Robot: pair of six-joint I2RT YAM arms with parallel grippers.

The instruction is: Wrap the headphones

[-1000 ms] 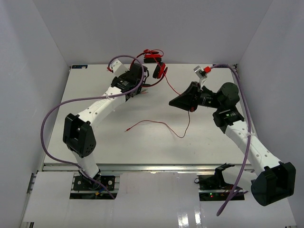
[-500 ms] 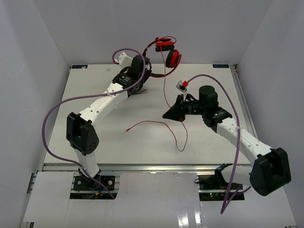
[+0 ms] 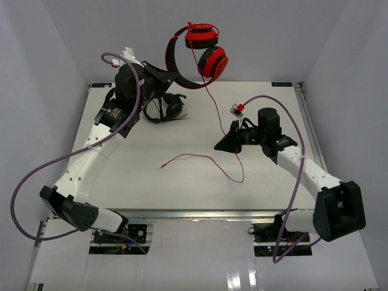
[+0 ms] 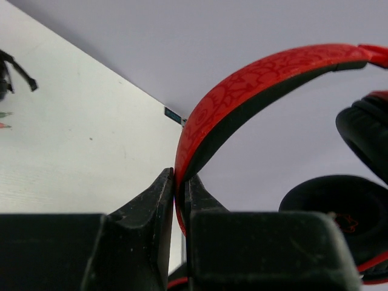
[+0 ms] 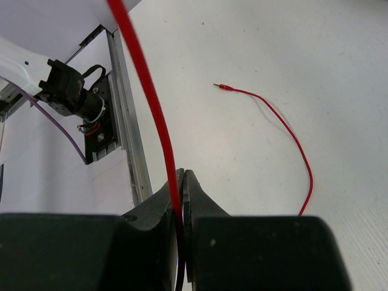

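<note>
The red headphones [image 3: 203, 48] hang high above the far table edge. My left gripper [image 3: 173, 79] is shut on the red headband [image 4: 254, 82], jaws pinching its lower end; black ear pads [image 4: 336, 209] show at right. The thin red cable [image 3: 213, 106] runs down from an ear cup to my right gripper [image 3: 221, 145], which is shut on it [image 5: 154, 115]. The cable's loose end loops on the table [image 3: 200, 160] and ends in a plug [image 3: 162, 165], also seen in the right wrist view [image 5: 221, 87].
All-black headphones [image 3: 162, 108] lie on the table under the left arm. White walls close in the left, right and far sides. Purple hoses trail from both arms. The table's near rail [image 5: 124, 139] shows in the right wrist view.
My left arm has swung left and lifted the red headphones higher. My right gripper stays near table centre on the cable, which now runs tauter up to the ear cup.
</note>
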